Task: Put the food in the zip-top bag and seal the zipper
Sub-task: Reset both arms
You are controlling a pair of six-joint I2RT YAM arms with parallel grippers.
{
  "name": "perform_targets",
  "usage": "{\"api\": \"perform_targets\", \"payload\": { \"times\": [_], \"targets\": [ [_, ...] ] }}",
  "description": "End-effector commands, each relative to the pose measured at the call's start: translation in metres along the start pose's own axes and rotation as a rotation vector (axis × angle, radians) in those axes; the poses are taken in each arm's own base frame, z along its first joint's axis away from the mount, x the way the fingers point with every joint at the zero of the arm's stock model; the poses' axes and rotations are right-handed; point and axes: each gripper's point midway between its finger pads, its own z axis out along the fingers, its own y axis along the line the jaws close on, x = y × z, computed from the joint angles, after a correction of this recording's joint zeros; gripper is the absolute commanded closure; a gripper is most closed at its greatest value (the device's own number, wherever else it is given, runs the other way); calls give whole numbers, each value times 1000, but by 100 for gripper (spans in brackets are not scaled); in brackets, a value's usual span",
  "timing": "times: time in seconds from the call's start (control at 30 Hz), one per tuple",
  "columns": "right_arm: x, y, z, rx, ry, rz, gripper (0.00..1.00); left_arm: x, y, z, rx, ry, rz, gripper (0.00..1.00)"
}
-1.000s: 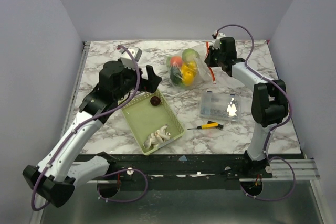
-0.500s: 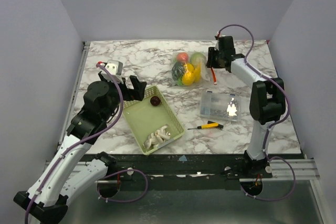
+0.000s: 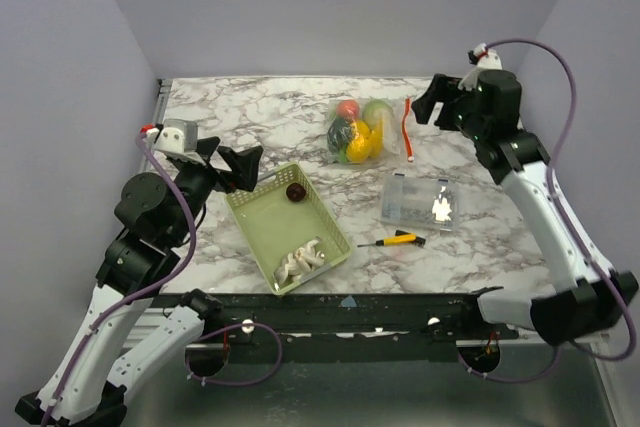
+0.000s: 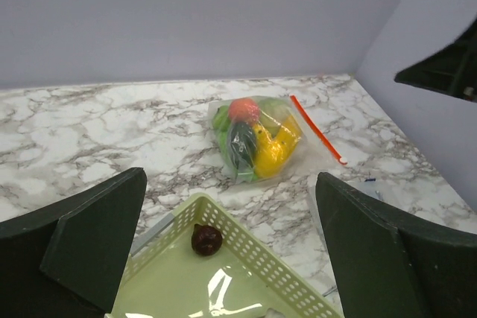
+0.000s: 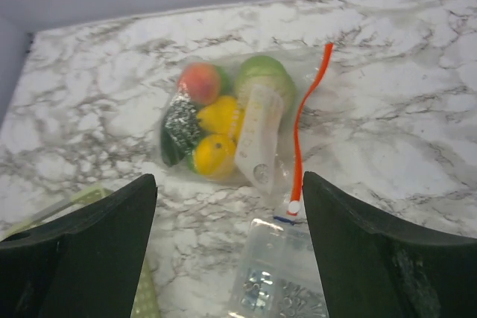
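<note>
your left fingers (image 4: 95, 234) gape wide and hold nothing, raised above the green basket (image 3: 262, 227), where a dark purple fruit (image 3: 295, 192) and white pieces (image 3: 300, 262) lie. your right fingers (image 5: 88, 247) are still opening and empty, high over the zip-top bag (image 3: 352, 135). the bag lies on the table (image 3: 250, 112) with food (image 5: 216, 121) inside, its zipper (image 3: 407, 130) on the right.

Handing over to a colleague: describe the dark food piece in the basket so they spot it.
Look at the pale green basket left of centre. In its far corner lies a small, round, dark purple piece; the only other contents, white pieces, sit at the near end.
</note>
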Motion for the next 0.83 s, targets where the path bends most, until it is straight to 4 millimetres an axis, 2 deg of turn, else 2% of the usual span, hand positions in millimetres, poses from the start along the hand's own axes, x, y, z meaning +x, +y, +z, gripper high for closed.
{"api": "perform_targets", "payload": {
  "times": [0.0,0.03,0.07,0.13,0.23,0.37,0.63,0.8],
  "targets": [
    [12,23,-63,-164,-74,94,18,-29,6,-12,-31,-95,33,1],
    [16,21,-75,-176,-117,113,18,-31,7,-14,-32,-111,47,1],
    [14,22,-93,-203,-191,130,14,-31,8,-14,-35,-121,53,2],
    [16,17,-118,-223,-292,145,1,-30,14,-15,-61,-142,55,1],
    [18,7,-143,-203,-373,152,0,-35,17,-17,-76,-176,57,1],
    [16,-8,-160,-130,-394,150,0,-47,20,-24,-87,-235,52,1],
    [-14,-39,-187,46,-524,208,0,-60,31,-38,-149,-301,46,1],
    [-20,-60,-181,179,-527,204,0,-59,35,-36,-175,-296,39,2]
  ]
}}
